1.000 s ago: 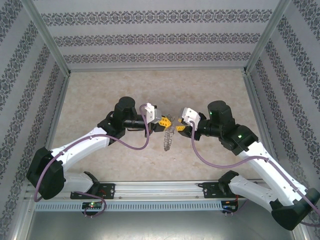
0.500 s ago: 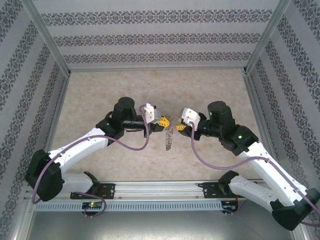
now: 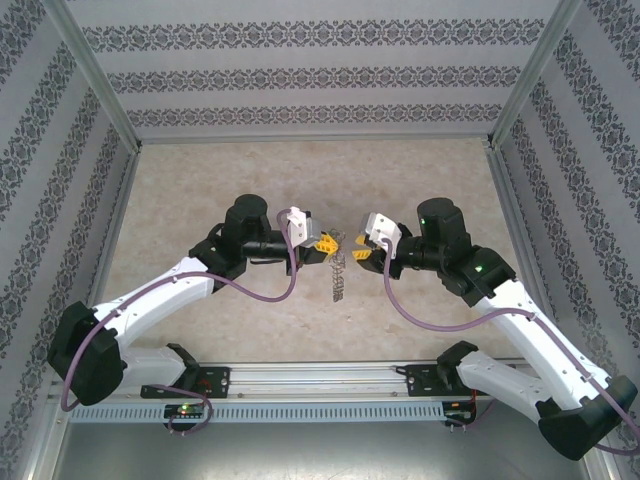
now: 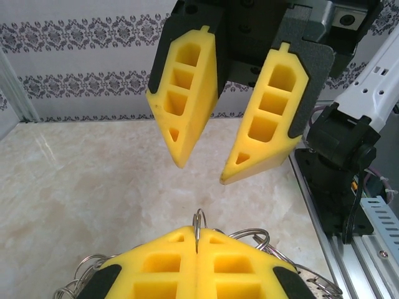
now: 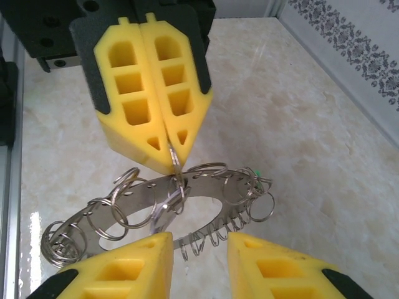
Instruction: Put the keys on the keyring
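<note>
The keyring [image 5: 206, 187] is a flat metal band strung with many small wire rings, and it hangs above the table. My left gripper [image 4: 197, 235] is shut on one of its small rings [image 4: 199, 219], holding the whole keyring [image 3: 337, 275] up. My right gripper [image 5: 198, 240] is open just in front of the keyring, its yellow fingertips either side of the band's lower edge without touching it. The two grippers face each other [image 3: 325, 245] [image 3: 360, 252]. A small green bit [image 5: 255, 172] peeks among the rings on the right, perhaps a key's head. The keys are otherwise hidden.
The marble-patterned tabletop [image 3: 200, 180] lies below the grippers. Patterned walls enclose it at the back and sides [image 3: 320, 75]. An aluminium rail [image 3: 320, 375] with the arm bases runs along the near edge.
The right gripper's jaws have narrowed a little and both arms have shifted slightly. The left gripper keeps its hold on the keyring.
</note>
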Available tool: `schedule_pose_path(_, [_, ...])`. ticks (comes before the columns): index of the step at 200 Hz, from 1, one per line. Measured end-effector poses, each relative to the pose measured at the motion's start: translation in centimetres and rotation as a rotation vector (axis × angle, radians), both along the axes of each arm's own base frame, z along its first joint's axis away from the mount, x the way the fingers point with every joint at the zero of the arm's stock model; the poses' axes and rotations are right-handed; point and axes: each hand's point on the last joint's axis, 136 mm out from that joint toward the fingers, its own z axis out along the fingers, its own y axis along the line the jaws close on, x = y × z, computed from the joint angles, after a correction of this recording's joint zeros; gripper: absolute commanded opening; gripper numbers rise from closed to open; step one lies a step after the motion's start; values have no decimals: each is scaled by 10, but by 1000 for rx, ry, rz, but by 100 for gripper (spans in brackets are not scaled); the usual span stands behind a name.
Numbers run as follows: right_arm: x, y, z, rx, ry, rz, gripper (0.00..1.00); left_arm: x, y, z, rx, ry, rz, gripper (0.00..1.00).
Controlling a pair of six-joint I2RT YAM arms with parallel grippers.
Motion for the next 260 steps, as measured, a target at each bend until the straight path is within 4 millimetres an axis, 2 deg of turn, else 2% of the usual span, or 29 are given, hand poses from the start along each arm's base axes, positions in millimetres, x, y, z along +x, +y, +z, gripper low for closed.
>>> schedule_pose_path(65, [-1, 12, 1, -23, -21, 49, 28, 0, 0, 0, 0, -1, 2, 0])
schedule_pose_path(112, [-1, 12, 3, -29, -39, 58, 26, 0, 0, 1, -1, -2, 1, 0])
schedule_pose_path(144, [-2, 16, 2, -30, -37, 71, 29, -2, 0, 1, -3, -4, -8, 0])
schedule_pose_path(188, [0, 23, -1, -42, -23, 88, 27, -6, 0, 5, -11, -14, -29, 0])
schedule_pose_path(204, [1, 25, -2, -46, -17, 91, 19, -8, 0, 5, -12, -12, -38, 0])
schedule_pose_path(224, [0, 28, -4, -51, -15, 108, 20, -8, 1, 3, -4, -9, -39, 0])
schedule_pose_path(260, [-1, 30, -7, -62, -15, 122, 10, -9, 1, 0, 6, -5, -39, 0])
